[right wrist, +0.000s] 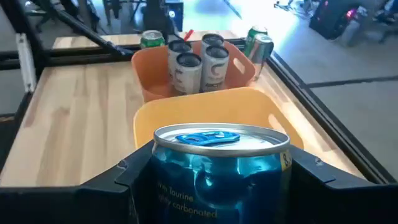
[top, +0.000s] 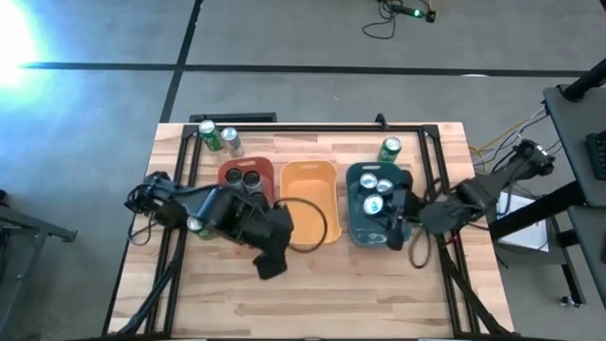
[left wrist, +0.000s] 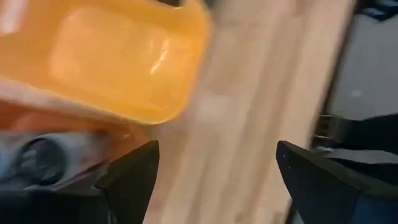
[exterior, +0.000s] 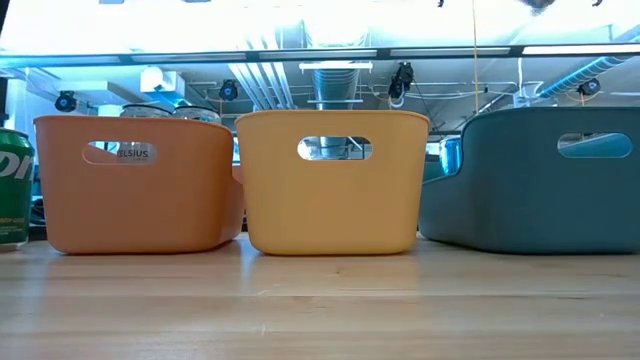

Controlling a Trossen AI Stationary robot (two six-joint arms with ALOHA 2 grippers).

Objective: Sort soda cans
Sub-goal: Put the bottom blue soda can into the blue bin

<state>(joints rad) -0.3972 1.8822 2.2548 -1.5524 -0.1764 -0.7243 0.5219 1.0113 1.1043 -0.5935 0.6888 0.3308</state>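
Three bins are sitting side by side along the middle of the wooden table [top: 312, 294]: a red bin [top: 227, 173] nearest the left arm, an orange bin [top: 310, 182] in the centre and a teal bin [top: 353, 213] nearest the right arm. White cans [top: 249, 177] with dark lids are standing upright in the red bin, and silver-blue cans [top: 374, 192] are standing in the teal bin. One green can and one silver can are standing on the table behind the red bin, one more green can [top: 389, 150] is standing behind the teal bin, and another [exterior: 14, 187] is showing at the edge of the low view beside the red bin.

The right gripper [right wrist: 214, 177] is hovering over the near end of the teal bin, its jaws pinching a blue can [right wrist: 217, 177] held upright. The left gripper [left wrist: 214, 171] is pointing down at bare table in front of the red and orange bins, its jaws spread with nothing between them.
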